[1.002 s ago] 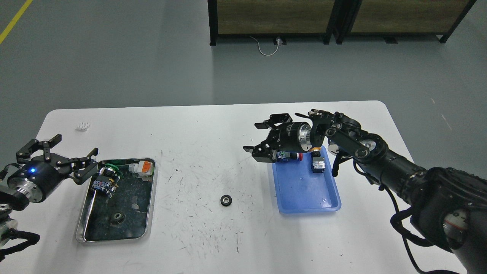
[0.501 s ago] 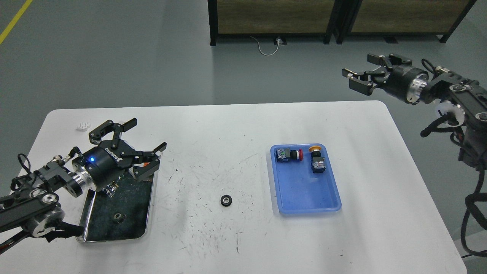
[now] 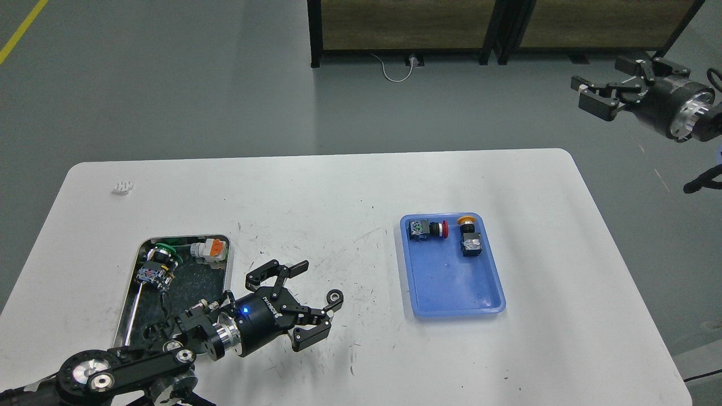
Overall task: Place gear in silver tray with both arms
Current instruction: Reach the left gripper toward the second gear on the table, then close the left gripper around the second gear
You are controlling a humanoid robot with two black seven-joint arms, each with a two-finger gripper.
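A small black gear (image 3: 335, 295) with a silver hub lies on the white table (image 3: 338, 186) near its middle. My left gripper (image 3: 307, 301) is open and sits just left of the gear, its fingertips (image 3: 334, 305) close beside it. The silver tray (image 3: 227, 265) stands at the left and holds several parts; my left arm covers its lower half. My right gripper (image 3: 606, 93) is open and empty, raised high off the table's far right, over the floor.
A blue plastic tray (image 3: 451, 282) right of centre holds a red-button switch (image 3: 427, 229) and a yellow-button switch (image 3: 469, 239). A small white part (image 3: 122, 186) lies at the table's far left. Dark shelving stands beyond the table.
My left gripper moved right and toward me from over the silver tray to beside the gear. My right gripper moved further right and well up, away from the table.
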